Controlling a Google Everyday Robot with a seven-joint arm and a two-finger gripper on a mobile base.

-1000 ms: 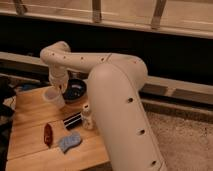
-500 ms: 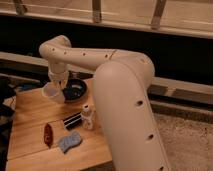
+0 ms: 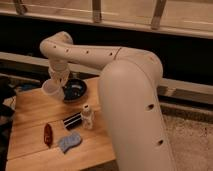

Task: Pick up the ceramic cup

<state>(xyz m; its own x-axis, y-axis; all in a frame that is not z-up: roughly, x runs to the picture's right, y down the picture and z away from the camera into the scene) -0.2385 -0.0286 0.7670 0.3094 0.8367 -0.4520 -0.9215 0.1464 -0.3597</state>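
The whitish ceramic cup (image 3: pixel 52 89) is at the far left of the wooden table (image 3: pixel 31 116), right next to the dark round bowl (image 3: pixel 76 90). My gripper (image 3: pixel 58 80) comes down from the white arm onto the cup's right rim and is shut on it. The cup hangs slightly tilted, well above the tabletop. The fingertips are mostly hidden by the wrist and the cup.
A slim white bottle (image 3: pixel 87 116) stands mid-table beside a flat black item (image 3: pixel 72 121). A red object (image 3: pixel 48 134) and a blue-grey cloth (image 3: pixel 69 142) lie near the front edge. My large white arm body (image 3: pixel 132 115) fills the right. Dark clutter (image 3: pixel 5 97) sits left of the table.
The cup has risen a little further off the tabletop with my gripper and has hardly shifted sideways. The other objects have not moved.
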